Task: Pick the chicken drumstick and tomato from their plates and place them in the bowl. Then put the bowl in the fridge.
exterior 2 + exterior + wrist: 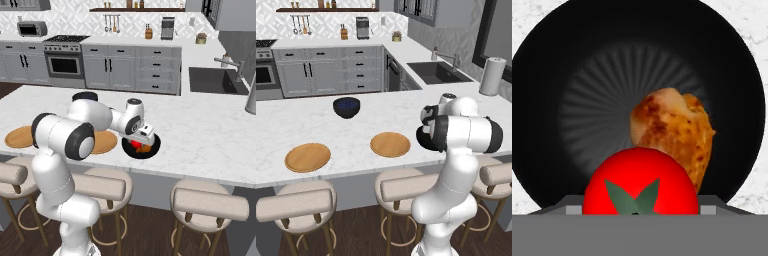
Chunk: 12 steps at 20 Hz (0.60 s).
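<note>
Looking from the left base view, two tan plates sit bare on the white marble counter (406, 107), one at the left (307, 157) and one nearer the middle (390, 144); a small dark speckled bowl (346, 107) stands behind them, well apart; the arm's white body hides part of the black bowl to the right.

From the right base view, the gripper (142, 142) hangs low over the black bowl (154, 148), which rests on the counter near its front edge, just beside one plate (106, 142); the tomato (135, 145) and the chicken drumstick (145, 148) show inside the bowl under the hand.

In the hand view, the drumstick (674, 132) lies on the bowl's floor, right of centre; the tomato (641, 182) sits closest to the camera, touching or overlapping the drumstick; the fingers grip the tomato between them.
</note>
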### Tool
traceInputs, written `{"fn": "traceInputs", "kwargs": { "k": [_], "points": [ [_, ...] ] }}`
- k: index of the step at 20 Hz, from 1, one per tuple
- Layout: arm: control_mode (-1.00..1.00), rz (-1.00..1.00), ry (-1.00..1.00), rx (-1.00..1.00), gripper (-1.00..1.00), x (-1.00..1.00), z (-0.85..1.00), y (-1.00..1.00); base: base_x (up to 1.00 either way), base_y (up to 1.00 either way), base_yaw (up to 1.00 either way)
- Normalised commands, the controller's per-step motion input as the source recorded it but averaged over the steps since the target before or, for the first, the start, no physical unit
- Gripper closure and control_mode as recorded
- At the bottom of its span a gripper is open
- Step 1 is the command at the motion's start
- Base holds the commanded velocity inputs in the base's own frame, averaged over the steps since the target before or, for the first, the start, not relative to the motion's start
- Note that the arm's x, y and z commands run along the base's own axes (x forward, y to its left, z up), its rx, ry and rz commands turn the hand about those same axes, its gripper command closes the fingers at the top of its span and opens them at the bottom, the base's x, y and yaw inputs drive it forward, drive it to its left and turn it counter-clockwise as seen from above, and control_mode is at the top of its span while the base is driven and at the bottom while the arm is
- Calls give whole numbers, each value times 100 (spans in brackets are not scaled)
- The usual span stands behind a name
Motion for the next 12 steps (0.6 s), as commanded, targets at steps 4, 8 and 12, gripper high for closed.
{"fn": "traceInputs", "kwargs": {
  "k": [4, 8, 12],
  "points": [
    [-100, 0, -4, 0, 100, 22, -9, -9, 0, 0, 0],
    [-100, 0, 0, 0, -100, 2, 0, -1, 0, 0, 0],
    [-100, 0, 0, 0, -100, 0, 0, 0, 0, 0, 0]
  ]
}}
